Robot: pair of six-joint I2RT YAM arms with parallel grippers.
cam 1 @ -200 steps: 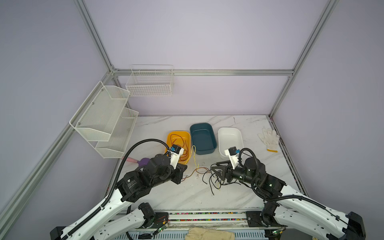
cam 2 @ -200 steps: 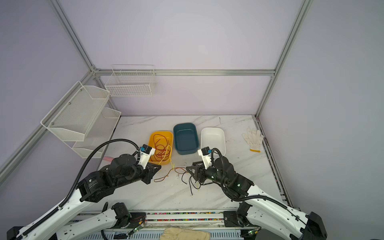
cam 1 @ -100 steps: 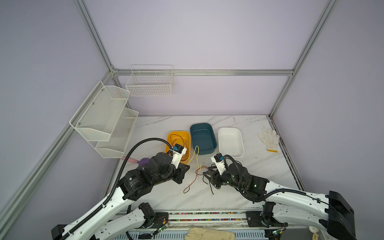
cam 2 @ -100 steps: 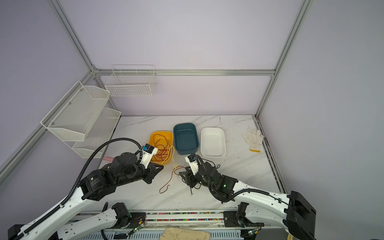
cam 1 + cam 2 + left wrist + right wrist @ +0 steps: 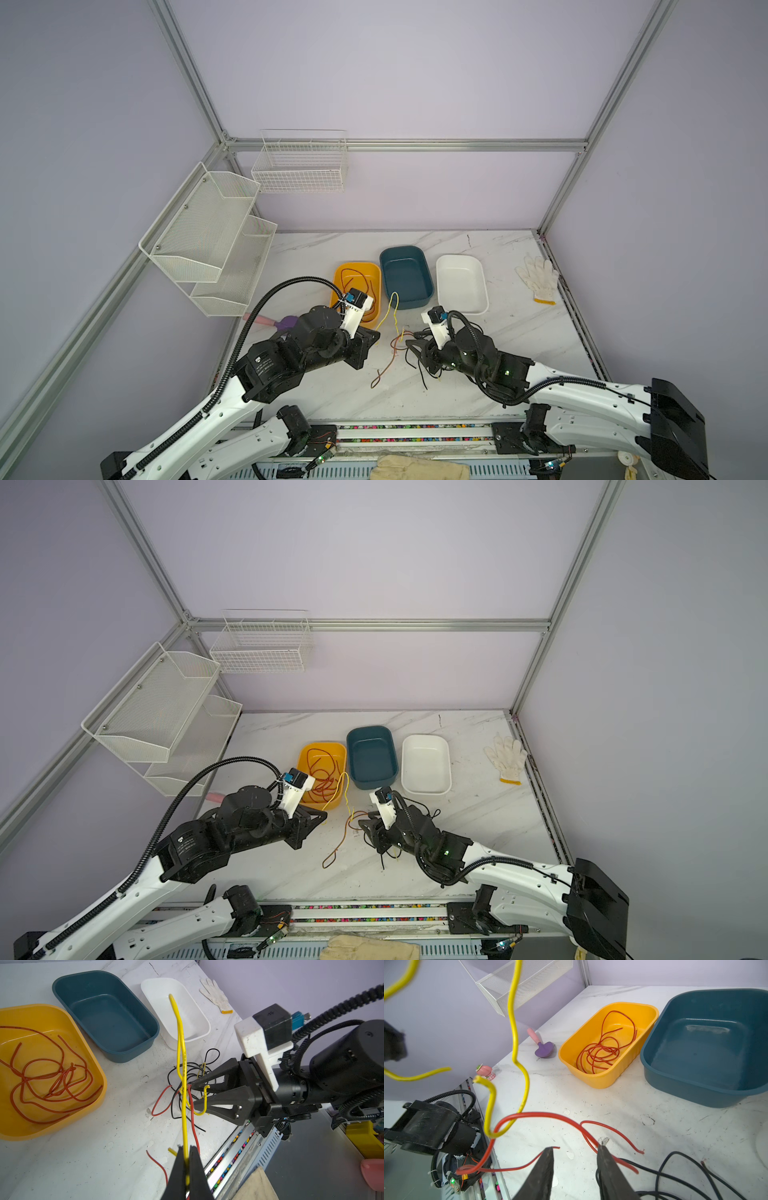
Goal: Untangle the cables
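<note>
Done: red-orange cables (image 5: 52, 1076) lie in orange tray (image 5: 41, 1132) | Remaining: mixed tangle (image 5: 187, 1088) on desk (image 5: 83, 1157) beside that tray | left gripper (image 5: 186, 1150) jaws clamp yellow cable (image 5: 178, 1028) | right gripper (image 5: 575, 1147) jaws apart around red cable (image 5: 542, 1114)

Quick count for you: you've got 3 tubs on the counter (image 5: 519, 332): orange tub (image 5: 602, 1079), teal tub (image 5: 406, 274), white tub (image 5: 461, 286). 2 wall racks: 1 mesh shelf (image 5: 208, 237), 1 wire basket (image 5: 301, 166). 1 white glove (image 5: 538, 276), 1 purple scoop (image 5: 544, 1049), 1 lil pink toy (image 5: 485, 1071). Cables: yellow cables (image 5: 179, 1043) 2 min, maybe 3; loose red cables (image 5: 539, 1114) 2+; black cables (image 5: 675, 1152) and the red-orange cables (image 5: 602, 1053) in the orange tub are too knotted, can't count em tbh.
</note>
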